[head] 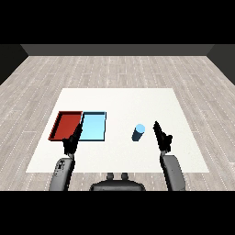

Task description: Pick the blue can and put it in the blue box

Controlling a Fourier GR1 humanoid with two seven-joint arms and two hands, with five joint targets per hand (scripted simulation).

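Blue can [138, 132] stands free beside the straight-fingered right hand [162, 137] — left hand [72, 142], fingers relaxed, overlaps the trays' near edge.

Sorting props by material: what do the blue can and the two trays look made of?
Blue can: possibly painted metal or plastic; matte, even colour, no glint. Red tray and light blue tray: likely plastic; flat uniform colour, thin raised rims. The look leaves all three open.

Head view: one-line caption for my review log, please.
Blue can stands on the white table beside the open right hand; light blue tray and red tray lie near the left hand.
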